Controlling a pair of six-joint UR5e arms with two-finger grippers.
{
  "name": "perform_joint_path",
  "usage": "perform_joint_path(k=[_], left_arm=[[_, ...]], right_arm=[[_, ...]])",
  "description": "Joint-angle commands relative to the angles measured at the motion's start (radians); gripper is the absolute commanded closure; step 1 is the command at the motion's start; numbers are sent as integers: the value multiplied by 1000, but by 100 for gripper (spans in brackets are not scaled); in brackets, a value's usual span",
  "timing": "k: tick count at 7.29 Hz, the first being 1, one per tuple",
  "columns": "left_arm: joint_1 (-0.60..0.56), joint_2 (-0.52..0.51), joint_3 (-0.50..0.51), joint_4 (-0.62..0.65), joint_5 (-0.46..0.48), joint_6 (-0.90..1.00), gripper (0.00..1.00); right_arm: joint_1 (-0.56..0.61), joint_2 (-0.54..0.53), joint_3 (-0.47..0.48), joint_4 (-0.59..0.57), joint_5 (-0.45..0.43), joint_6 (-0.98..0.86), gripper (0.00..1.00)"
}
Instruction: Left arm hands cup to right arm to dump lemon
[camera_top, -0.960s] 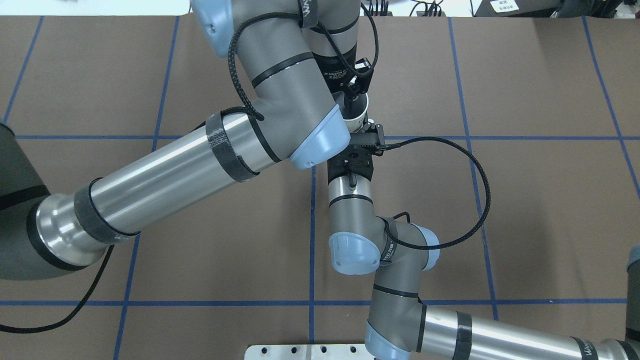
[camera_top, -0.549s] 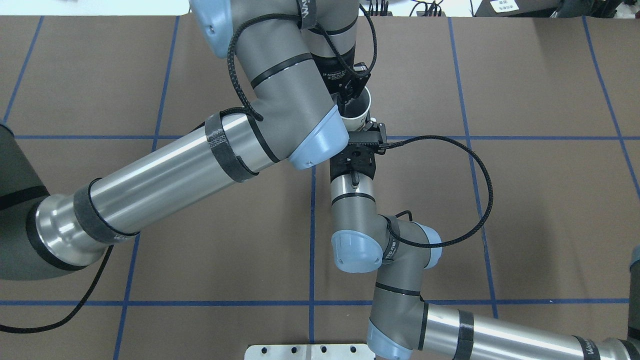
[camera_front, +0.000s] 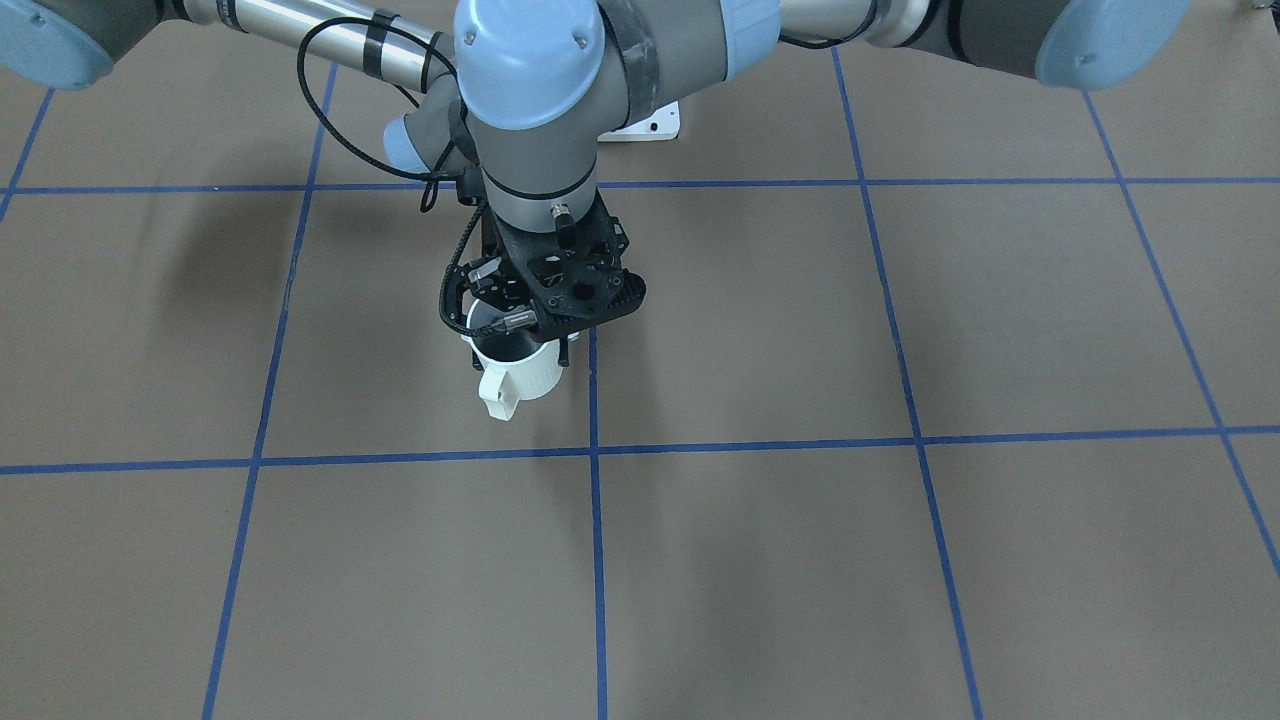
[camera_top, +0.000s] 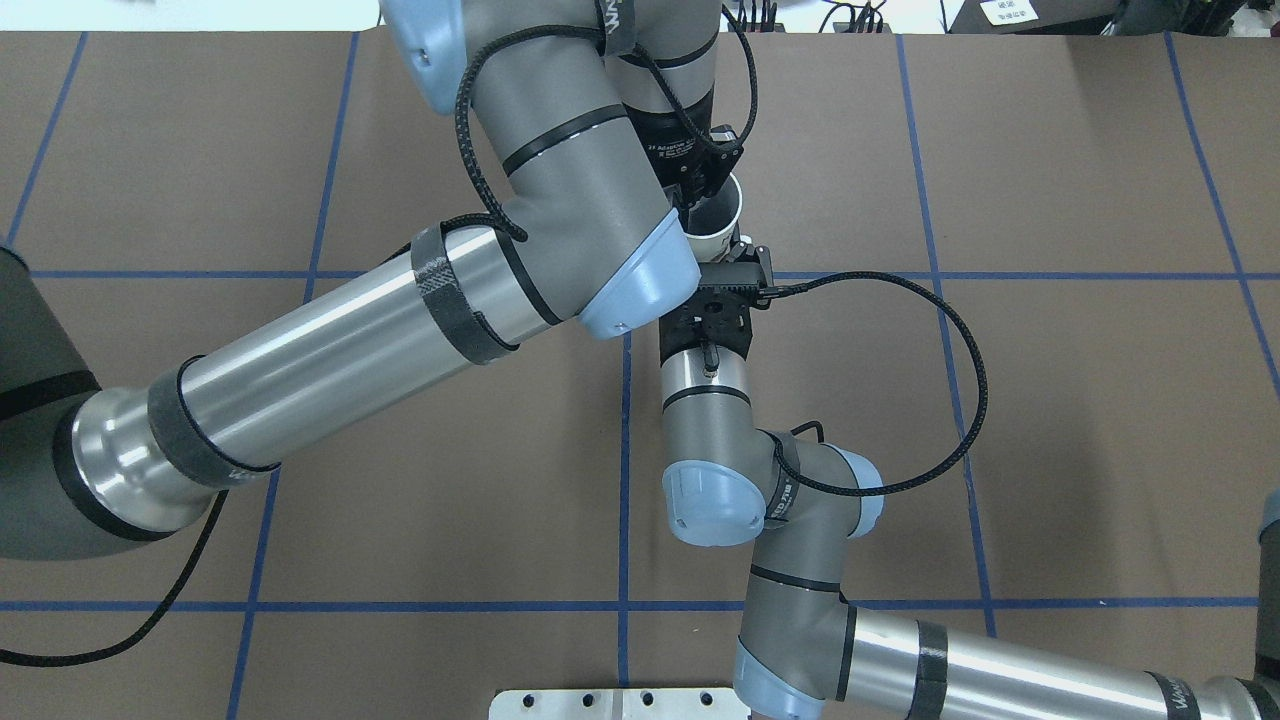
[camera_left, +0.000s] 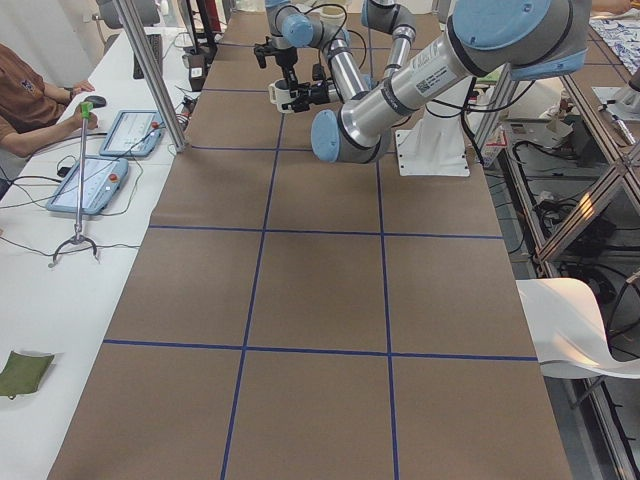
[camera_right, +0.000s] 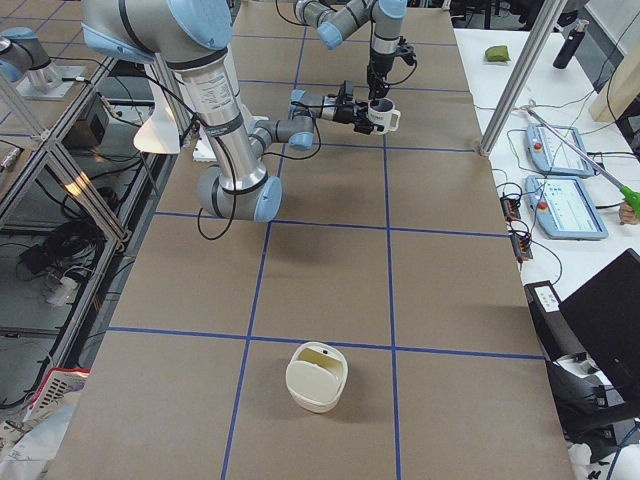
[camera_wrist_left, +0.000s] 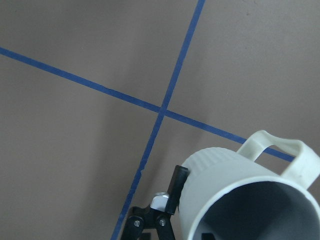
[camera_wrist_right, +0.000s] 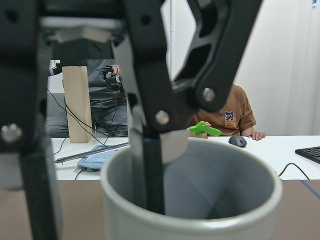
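The off-white cup (camera_front: 525, 370) hangs above the table, upright, with its handle (camera_front: 497, 395) pointing away from the robot. My left gripper (camera_top: 697, 200) comes down on its rim. One of its fingers (camera_wrist_right: 152, 175) reaches inside the cup, and it is still closing on the wall. My right gripper (camera_top: 733, 252) reaches in level from the robot's side, right at the cup's body. Its fingers are wide apart, with the cup between them. A black finger (camera_wrist_left: 178, 187) lies against the cup's ribbed wall (camera_wrist_left: 235, 180). The lemon is not in view; the cup's bottom is hidden.
An off-white tub (camera_right: 317, 377) stands on the table far toward the robot's right end. A white base plate (camera_top: 620, 703) sits at the robot's edge. Side benches hold tablets (camera_left: 100, 180), with an operator seated there. Blue tape lines (camera_front: 592, 450) cross the brown table.
Between one second and half a second ago the cup and left gripper shifted slightly, showing more of the cup's mouth. The right wrist edged right. Nothing has visibly moved since.
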Motion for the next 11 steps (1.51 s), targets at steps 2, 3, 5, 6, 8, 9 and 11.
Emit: perform_joint_path(k=[2, 3, 5, 6, 8, 9, 11], left_arm=[[0, -1, -1, 1, 0, 0, 61], [0, -2, -2, 1, 0, 0, 70], [0, -2, -5, 3, 0, -2, 100], [0, -5, -8, 3, -2, -2, 100], [-11, -13, -16, 5, -5, -2, 100], [-23, -27, -17, 6, -9, -2, 100], [-61, -32, -57, 20, -11, -2, 100]], right_arm=[[-2, -8, 13, 0, 0, 2, 55], [-2, -9, 13, 0, 0, 4, 54], [-9, -4, 26, 0, 0, 4, 54], [-17, -3, 39, 0, 0, 4, 47], [-19, -20, 48, -3, 5, -4, 0], [-22, -30, 45, -5, 5, -4, 0], [-26, -73, 33, -5, 11, -2, 0]])
